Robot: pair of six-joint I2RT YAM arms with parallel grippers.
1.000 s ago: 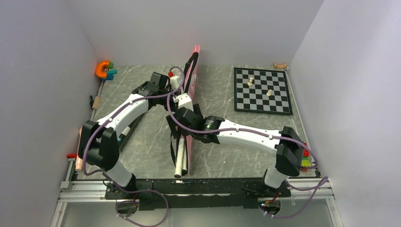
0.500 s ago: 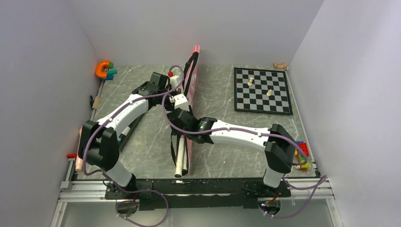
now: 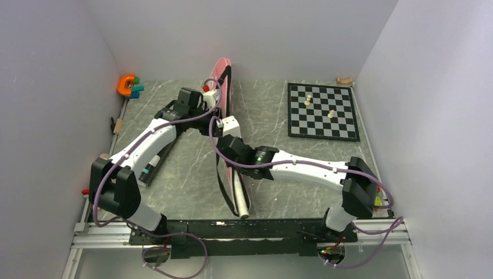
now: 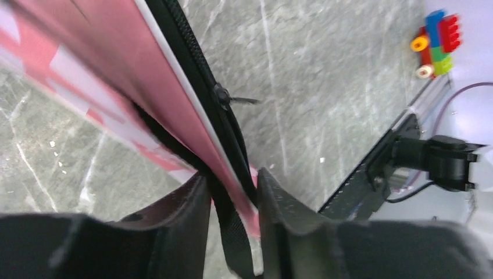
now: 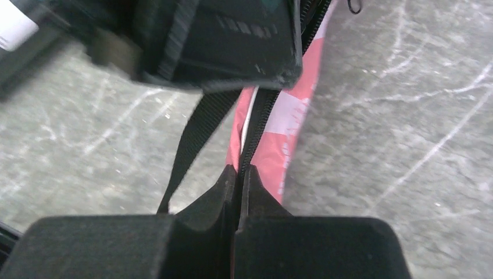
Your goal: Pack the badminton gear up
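Note:
The pink racket bag [image 3: 222, 75] stands on its long edge across the middle of the table, its top leaning left. A white racket handle [image 3: 241, 202] sticks out of its near end. My left gripper [image 3: 213, 100] is at the bag's upper part. In the left wrist view its jaws [image 4: 232, 180] stand a little apart, with the bag's zip edge [image 4: 192, 64] and black strap [image 4: 235, 232] loose between them. My right gripper [image 3: 223, 132] sits just below it, shut [image 5: 239, 171] on the bag's zip edge [image 5: 258, 125]. A black tube [image 3: 152, 167] lies under my left forearm.
A chessboard [image 3: 322, 110] with pale pieces lies at the back right. An orange and teal toy [image 3: 129, 86] sits in the back left corner. Coloured bricks [image 4: 436, 43] lie by the right rail. Walls close in on three sides.
My right gripper has shut on the bag's zip edge. The left jaws have parted slightly. The bag's top has swung left and its near end, with the handle, has shifted right.

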